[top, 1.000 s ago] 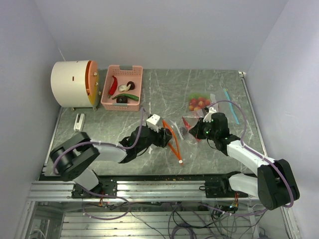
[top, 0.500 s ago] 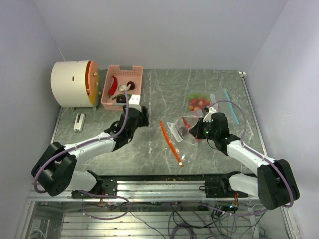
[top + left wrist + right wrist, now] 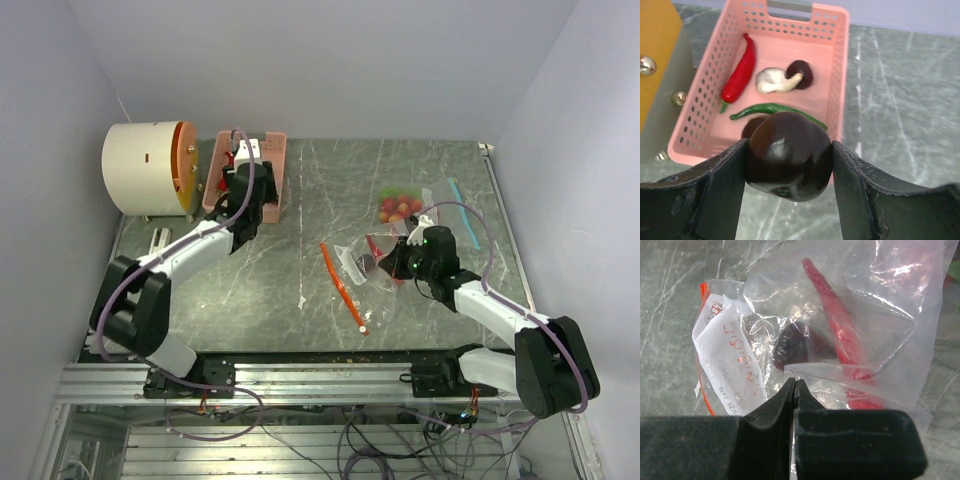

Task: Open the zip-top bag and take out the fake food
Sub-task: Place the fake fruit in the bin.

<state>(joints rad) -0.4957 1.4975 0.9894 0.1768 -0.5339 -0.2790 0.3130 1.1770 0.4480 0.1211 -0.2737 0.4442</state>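
Fake food (image 3: 790, 131) in three spots. One dark purple piece (image 3: 785, 150) squeezed between both fingers of the left gripper (image 3: 789, 172), round and shiny, hanging over the pink basket (image 3: 838, 75). Lying in that basket: a red chili (image 3: 739, 70), a white-and-brown mushroom (image 3: 782, 80), a long green pepper (image 3: 767, 108), and a second dark piece (image 3: 750, 130), mostly hidden behind the held one.

Right gripper (image 3: 794, 386) shut tight, with a fold of the clear zip-top bag (image 3: 890, 315) pinched between its tips. Seen through the plastic: a long red piece (image 3: 835, 320) and a dark lump (image 3: 795, 347), side by side and touching. White label (image 3: 725, 355) with small print on the bag too.

From above: bag flat on the grey table (image 3: 330, 190), right by the right arm. Just beside it, on the left, a long orange strip (image 3: 340, 285), straight, with a small white tip at its near end. Farther back, a second clear bag (image 3: 430, 197) full of little red and green bits, with a blue strip (image 3: 462, 225) next to it. Big white drum (image 3: 140, 168) just left of the basket.

Different from one second ago: left gripper then out in the middle of the table, right by the orange strip; half a second ago, close to the basket's near side; now over the basket, far from the bag. Orange strip bent in a loop back then, straight now. Right gripper in the same spot, same pinch. Bag's left side moved.
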